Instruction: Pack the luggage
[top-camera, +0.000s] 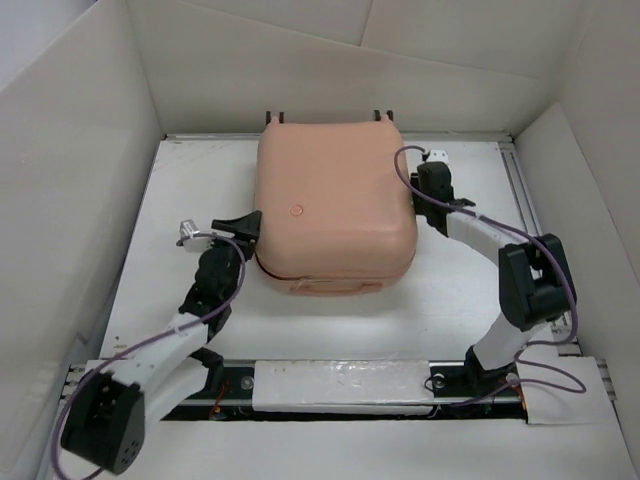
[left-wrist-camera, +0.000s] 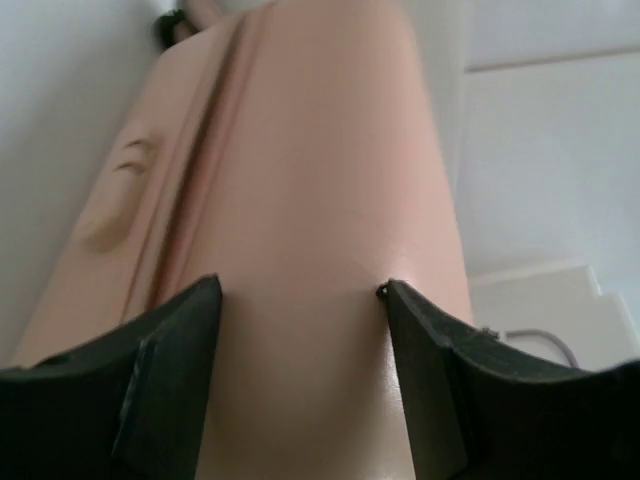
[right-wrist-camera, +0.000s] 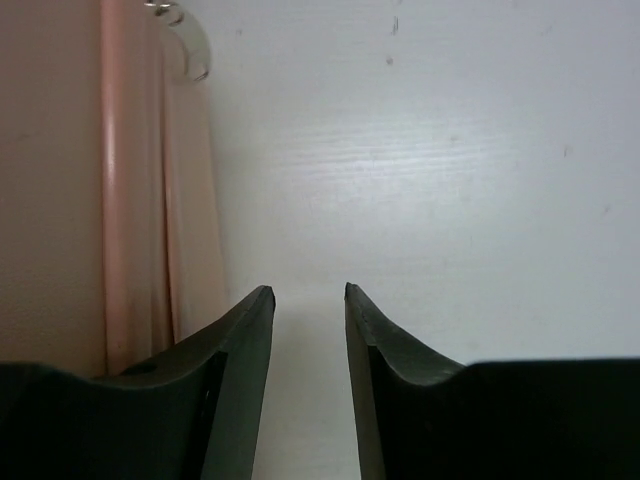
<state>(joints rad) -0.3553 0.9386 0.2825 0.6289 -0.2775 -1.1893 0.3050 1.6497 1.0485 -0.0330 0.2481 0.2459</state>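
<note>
The luggage (top-camera: 335, 205) is a pale peach-pink hard-shell suitcase lying shut and flat in the middle of the white table (top-camera: 200, 200). Its caster wheels (top-camera: 380, 115) stick out at the far edge. My left gripper (top-camera: 240, 222) is open at the suitcase's left near corner. In the left wrist view the fingers of the left gripper (left-wrist-camera: 300, 285) stand wide apart against the luggage's shell (left-wrist-camera: 320, 150), holding nothing. My right gripper (top-camera: 428, 195) hangs beside the right side. In the right wrist view it (right-wrist-camera: 308, 290) is slightly open and empty over bare table, with the luggage's seam (right-wrist-camera: 110, 200) on its left.
White walls (top-camera: 70, 180) box in the table on the left, far and right sides. A metal rail (top-camera: 340, 385) with the arm bases runs along the near edge. Purple cables (top-camera: 560, 375) loop by the right arm.
</note>
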